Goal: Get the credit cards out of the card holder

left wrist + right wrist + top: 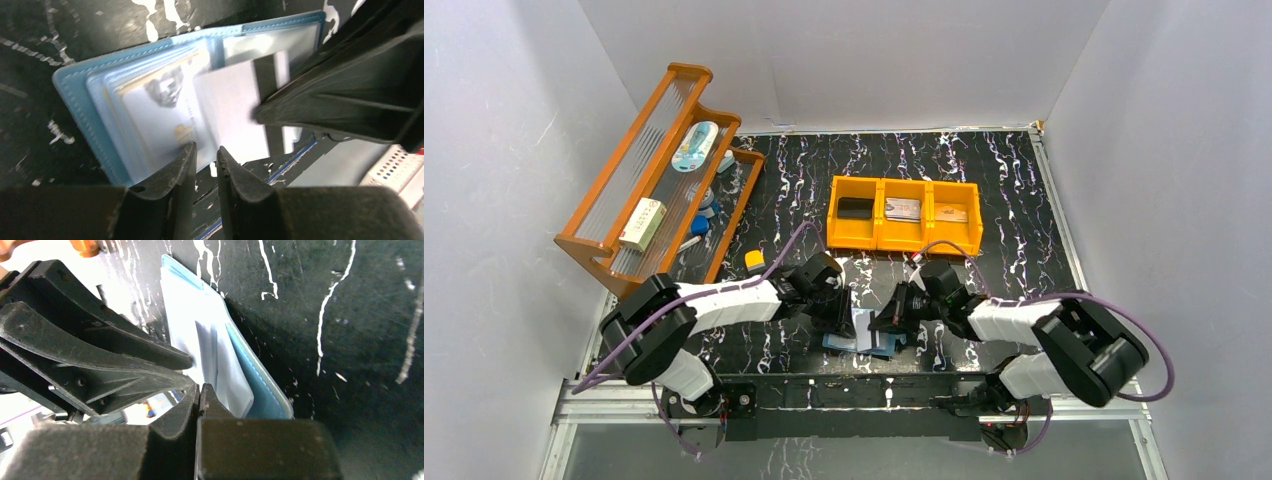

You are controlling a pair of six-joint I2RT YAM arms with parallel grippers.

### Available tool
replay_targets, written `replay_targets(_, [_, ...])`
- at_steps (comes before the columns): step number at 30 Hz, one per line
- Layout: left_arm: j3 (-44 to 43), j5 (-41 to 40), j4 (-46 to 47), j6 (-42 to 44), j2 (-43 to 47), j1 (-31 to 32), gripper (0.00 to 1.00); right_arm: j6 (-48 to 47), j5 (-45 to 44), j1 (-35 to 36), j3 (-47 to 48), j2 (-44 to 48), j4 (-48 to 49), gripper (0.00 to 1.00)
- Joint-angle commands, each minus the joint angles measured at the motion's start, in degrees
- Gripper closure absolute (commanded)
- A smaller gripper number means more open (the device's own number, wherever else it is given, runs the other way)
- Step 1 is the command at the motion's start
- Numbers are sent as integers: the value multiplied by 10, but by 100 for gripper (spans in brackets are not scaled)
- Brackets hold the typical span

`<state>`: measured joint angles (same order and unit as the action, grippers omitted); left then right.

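Right gripper (200,390) clamped shut at edge of pale grey plastic card (230,115): shallow bite might slip, or drag teal-blue bifold wallet (75,95) too.

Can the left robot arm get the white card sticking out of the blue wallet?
Probably yes. The left gripper sits at the near edge of the white card, jaws slightly apart, nothing between. The shut right gripper sits over the card's other side, so the card holder is crowded.

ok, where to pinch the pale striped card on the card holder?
Grip the pale card by the short end at the card holder's open edge, low from that side: it is tilted up off the sleeves, so probably both faces are free there.
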<state>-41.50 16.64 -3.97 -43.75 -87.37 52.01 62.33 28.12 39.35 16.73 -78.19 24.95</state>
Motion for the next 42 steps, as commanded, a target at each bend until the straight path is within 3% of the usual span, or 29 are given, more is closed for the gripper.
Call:
replay_targets(1, [12,-72,-87,10,46,3,77,-59,-77,1,60,72,-159,97])
replay_targets(6, [-8,-98,-113,12,86,1,73,-90,-135,0,100,157,-280,98])
replay_targets(16, [-43,-134,-173,38,132,-9,62,-122,-178,1,179,213,-365,100])
replay_targets(22, [-22,-127,-207,67,179,-80,48,-192,-306,1,257,211,-441,100])
replay_targets(30, [-12,-99,-249,113,254,-207,18,-347,-488,-20,391,121,-474,100])
replay_targets(34, [-10,-105,-269,130,282,-278,10,-422,-477,-60,469,34,-479,100])
replay_targets(38, [-11,-164,-278,155,324,-285,2,-517,-482,-81,507,-33,-435,100])
replay_targets(42, [10,-200,-266,177,384,-285,2,-616,-436,-95,554,-106,-416,100])
